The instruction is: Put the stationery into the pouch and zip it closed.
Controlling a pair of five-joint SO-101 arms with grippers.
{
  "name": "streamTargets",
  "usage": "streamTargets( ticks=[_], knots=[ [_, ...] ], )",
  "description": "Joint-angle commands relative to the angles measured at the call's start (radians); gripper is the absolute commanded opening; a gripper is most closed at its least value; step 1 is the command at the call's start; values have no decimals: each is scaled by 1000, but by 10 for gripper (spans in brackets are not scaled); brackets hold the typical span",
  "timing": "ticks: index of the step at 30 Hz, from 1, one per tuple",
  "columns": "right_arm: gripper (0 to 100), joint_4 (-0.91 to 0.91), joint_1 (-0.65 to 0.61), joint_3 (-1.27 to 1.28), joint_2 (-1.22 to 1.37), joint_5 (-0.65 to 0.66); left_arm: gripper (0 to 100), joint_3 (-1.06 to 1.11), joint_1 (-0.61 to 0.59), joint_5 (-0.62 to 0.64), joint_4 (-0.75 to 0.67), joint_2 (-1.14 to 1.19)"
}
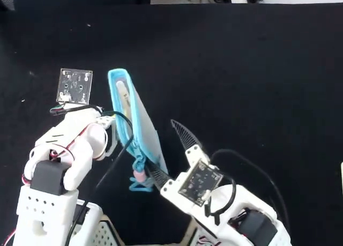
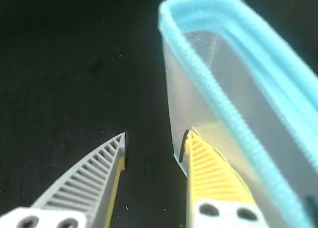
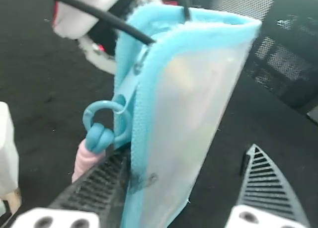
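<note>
A translucent pouch (image 1: 140,125) with light blue trim stands on its long edge on the black table, its mouth open along the top. A pale piece of stationery (image 1: 124,98) shows inside it. The blue ring pull (image 3: 102,123) with a pink tag (image 3: 83,161) hangs at the pouch's near end. My right gripper (image 1: 161,143) is open and straddles that near end, its dark finger (image 3: 99,186) against the pouch (image 3: 194,114). My left gripper (image 2: 155,133) is open at the pouch's left side, its yellow finger (image 2: 211,173) touching the pouch wall (image 2: 198,89).
A black cable (image 1: 115,160) from the left arm runs past the pouch's near end. The black table (image 1: 257,69) stretches open to the right and back. A pale edge (image 1: 341,176) shows at the far right.
</note>
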Motion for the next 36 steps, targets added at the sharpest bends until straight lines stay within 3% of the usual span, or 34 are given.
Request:
streamTargets(
  ticks=[1, 12, 23, 30, 33, 36],
  knots=[
    [322, -5, 32, -104, -145, -21, 191, -38, 12, -3, 11, -6],
    [322, -5, -63, -170, -143, -34, 191, -27, 13, -3, 23, -6],
    [322, -52, -66, -231, -122, -34, 191, -27, 15, -3, 43, -6],
    [322, 230, -95, -492, 168, -147, 191, -35, 13, 5, 38, -6],
    [322, 405, -226, -628, 315, -167, 191, -35, 13, 6, 37, -6],
    [322, 542, -433, -742, 384, -169, 191, -35, 13, 6, 41, -6]
  ],
)
